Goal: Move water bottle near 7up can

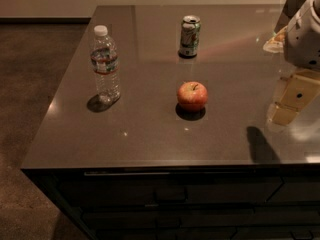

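The water bottle (105, 64) stands upright, cap on, on the left part of the table (150, 139), near the left edge. The 7up can (190, 36) stands upright farther back and to the right, well apart from the water bottle. A red apple (192, 96) rests in front of the 7up can, nearer to me, touching neither item. From my station I read the hand (287, 108) at the right border of the view, above the table's right side and well apart from all three items. I cannot tell whether it is released or clenched.
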`<state>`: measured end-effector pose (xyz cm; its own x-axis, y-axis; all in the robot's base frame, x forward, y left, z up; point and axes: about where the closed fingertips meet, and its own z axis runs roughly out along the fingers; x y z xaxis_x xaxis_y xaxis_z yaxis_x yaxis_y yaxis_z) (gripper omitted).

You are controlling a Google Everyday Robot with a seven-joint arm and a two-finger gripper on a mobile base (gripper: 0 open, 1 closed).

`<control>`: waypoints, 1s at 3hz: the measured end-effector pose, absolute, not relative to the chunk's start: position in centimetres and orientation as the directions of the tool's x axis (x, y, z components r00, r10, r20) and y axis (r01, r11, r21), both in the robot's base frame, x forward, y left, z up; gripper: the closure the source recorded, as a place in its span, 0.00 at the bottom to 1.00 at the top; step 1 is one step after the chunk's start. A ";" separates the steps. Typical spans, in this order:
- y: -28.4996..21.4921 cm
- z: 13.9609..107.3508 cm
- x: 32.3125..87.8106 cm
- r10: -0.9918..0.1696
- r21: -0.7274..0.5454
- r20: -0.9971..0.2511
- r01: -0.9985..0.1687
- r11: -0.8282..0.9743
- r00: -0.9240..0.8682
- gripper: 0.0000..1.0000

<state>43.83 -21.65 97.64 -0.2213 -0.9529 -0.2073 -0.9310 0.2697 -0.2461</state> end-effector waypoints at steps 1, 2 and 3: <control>-21.6 97.7 43.9 -0.952 -0.249 -0.211 -0.930 0.270 -0.220 0.00; -19.2 98.9 45.8 -0.947 -0.253 -0.273 -0.937 0.240 -0.169 0.00; -15.2 100.4 48.5 -0.936 -0.256 -0.341 -0.949 0.184 -0.089 0.00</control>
<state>48.49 -15.24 100.44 -0.0895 -0.9358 -0.3410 -0.9490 0.1840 -0.2560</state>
